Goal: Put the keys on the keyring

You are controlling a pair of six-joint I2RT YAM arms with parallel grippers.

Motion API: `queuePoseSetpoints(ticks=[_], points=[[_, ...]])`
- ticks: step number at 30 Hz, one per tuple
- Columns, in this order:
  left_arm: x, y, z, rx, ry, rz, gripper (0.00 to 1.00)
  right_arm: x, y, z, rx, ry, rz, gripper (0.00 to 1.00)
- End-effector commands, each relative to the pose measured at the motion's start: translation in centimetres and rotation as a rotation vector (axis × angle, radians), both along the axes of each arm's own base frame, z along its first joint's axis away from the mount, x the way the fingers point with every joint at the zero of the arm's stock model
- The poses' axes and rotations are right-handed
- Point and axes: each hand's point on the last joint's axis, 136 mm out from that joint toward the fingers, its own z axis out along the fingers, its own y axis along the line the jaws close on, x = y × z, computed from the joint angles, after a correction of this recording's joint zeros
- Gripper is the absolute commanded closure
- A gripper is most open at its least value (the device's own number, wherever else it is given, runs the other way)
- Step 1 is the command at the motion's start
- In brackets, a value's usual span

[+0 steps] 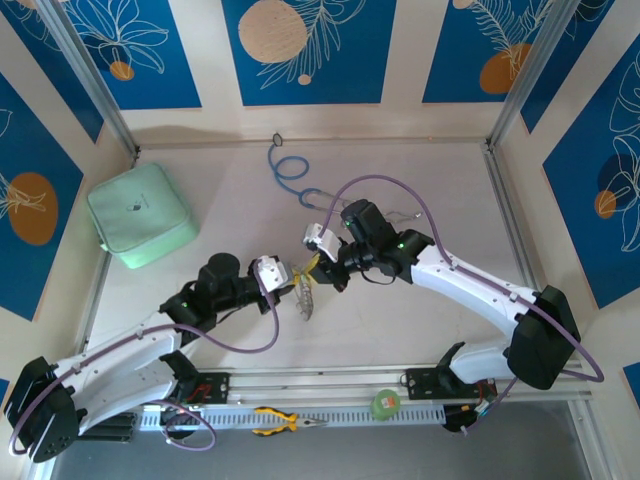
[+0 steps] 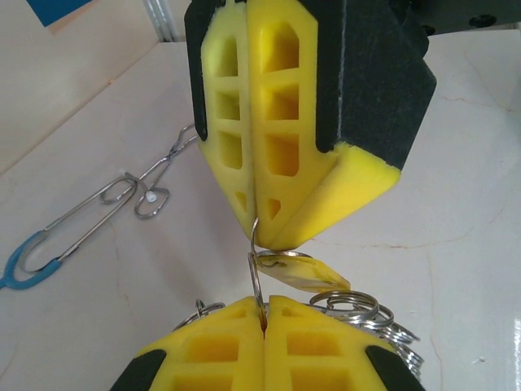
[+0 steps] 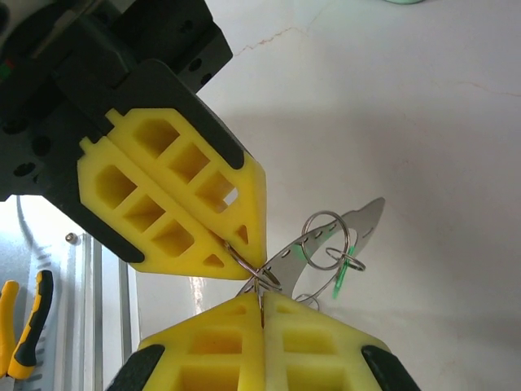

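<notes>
My left gripper (image 1: 290,272) and right gripper (image 1: 318,262) meet tip to tip above the middle of the table. The silvery keyring (image 1: 305,300) dangles below them. In the left wrist view my left gripper (image 2: 264,314) is shut on a thin wire ring (image 2: 256,273). That ring runs up into the shut right gripper (image 2: 256,230). The yellow-headed key (image 2: 305,273) hangs from it, beside several small rings (image 2: 366,314). In the right wrist view my right gripper (image 3: 262,301) pinches the wire, with the left gripper (image 3: 234,249) above it. The keyring's flat band (image 3: 362,220) and the green key (image 3: 340,283) hang behind.
A blue-tubed stethoscope (image 1: 288,172) lies at the back of the table, with its metal arms (image 2: 98,204) off to the right. A mint green pouch (image 1: 140,215) sits at the left. Yellow-handled pliers (image 1: 285,421) and a green disc (image 1: 385,403) rest on the front rail.
</notes>
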Motion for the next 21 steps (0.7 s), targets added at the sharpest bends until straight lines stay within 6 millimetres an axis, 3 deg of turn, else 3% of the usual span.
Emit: queuePoseSetpoints(ticks=[1, 21], points=[[-0.3, -0.6, 2.6, -0.041, -0.111, -0.023, 1.0, 1.0, -0.2, 0.3, 0.0, 0.029, -0.045, 1.0], [0.2, 0.0, 3.0, -0.031, -0.247, 0.033, 1.0, 0.3, -0.2, 1.4, 0.06, 0.111, -0.024, 1.0]])
